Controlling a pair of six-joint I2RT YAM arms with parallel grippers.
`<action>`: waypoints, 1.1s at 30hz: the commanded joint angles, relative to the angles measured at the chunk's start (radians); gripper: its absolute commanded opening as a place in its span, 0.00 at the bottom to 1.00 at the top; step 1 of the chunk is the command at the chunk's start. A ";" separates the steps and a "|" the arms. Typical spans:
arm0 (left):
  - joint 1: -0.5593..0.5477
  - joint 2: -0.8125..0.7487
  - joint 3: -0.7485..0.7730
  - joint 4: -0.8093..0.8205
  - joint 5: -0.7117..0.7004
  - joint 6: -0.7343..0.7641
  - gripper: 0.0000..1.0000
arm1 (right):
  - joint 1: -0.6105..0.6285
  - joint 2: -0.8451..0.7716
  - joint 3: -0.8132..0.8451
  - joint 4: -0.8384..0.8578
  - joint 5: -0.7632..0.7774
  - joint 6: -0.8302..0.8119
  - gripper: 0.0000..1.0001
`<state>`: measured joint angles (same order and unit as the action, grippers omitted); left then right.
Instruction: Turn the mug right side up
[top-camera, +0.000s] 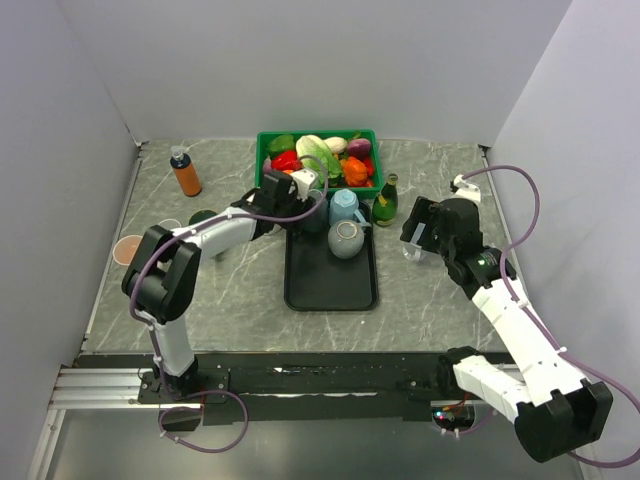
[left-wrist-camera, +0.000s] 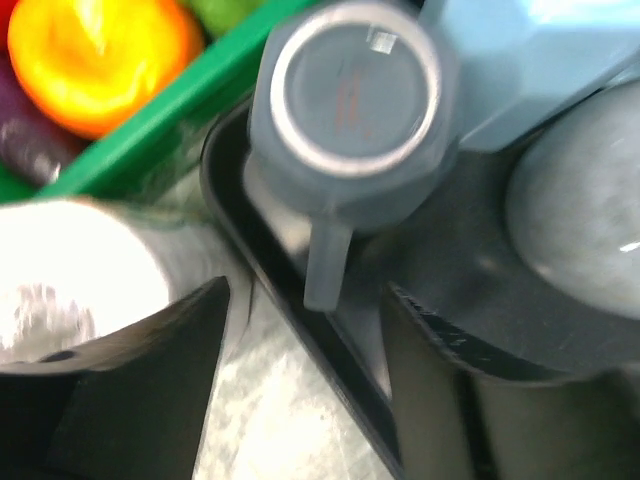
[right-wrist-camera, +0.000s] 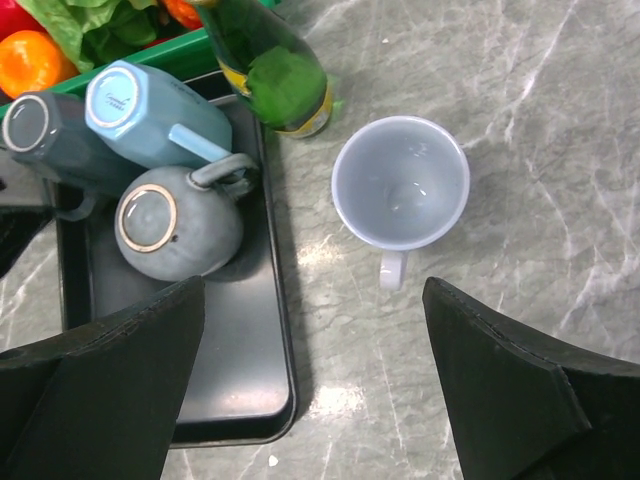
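A dark blue-grey mug (left-wrist-camera: 350, 100) stands upside down at the tray's back left corner, its handle (left-wrist-camera: 325, 265) pointing at my left gripper (left-wrist-camera: 305, 340). That gripper is open and empty just short of the handle; in the top view (top-camera: 300, 200) it partly covers the mug. A light blue mug (right-wrist-camera: 140, 110) and a round grey mug (right-wrist-camera: 175, 225) also sit bottom-up on the black tray (right-wrist-camera: 240, 380). A pale mug (right-wrist-camera: 400, 182) stands upright on the table right of the tray. My right gripper (right-wrist-camera: 315, 370) is open and empty above and in front of it.
A green bottle (top-camera: 385, 200) stands between the tray and the pale mug. A green basket (top-camera: 318, 133) of vegetables is behind the tray. An orange bottle (top-camera: 185, 172) and small lids (top-camera: 130, 247) lie at the left. A white object (left-wrist-camera: 70, 270) sits beside my left finger.
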<state>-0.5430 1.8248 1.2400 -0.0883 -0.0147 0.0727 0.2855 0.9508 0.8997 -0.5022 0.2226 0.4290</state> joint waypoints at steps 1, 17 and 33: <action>0.014 0.030 0.093 -0.014 0.160 0.042 0.62 | 0.006 -0.027 0.013 0.011 -0.015 0.016 0.95; 0.014 0.128 0.177 -0.091 0.170 0.067 0.38 | 0.006 -0.047 -0.001 0.005 -0.012 0.019 0.94; 0.014 0.018 0.096 -0.027 0.096 -0.023 0.01 | 0.007 -0.063 -0.001 0.014 -0.034 0.024 0.94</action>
<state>-0.5270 1.9476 1.3636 -0.1761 0.1059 0.1032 0.2855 0.9157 0.8959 -0.5030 0.1963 0.4446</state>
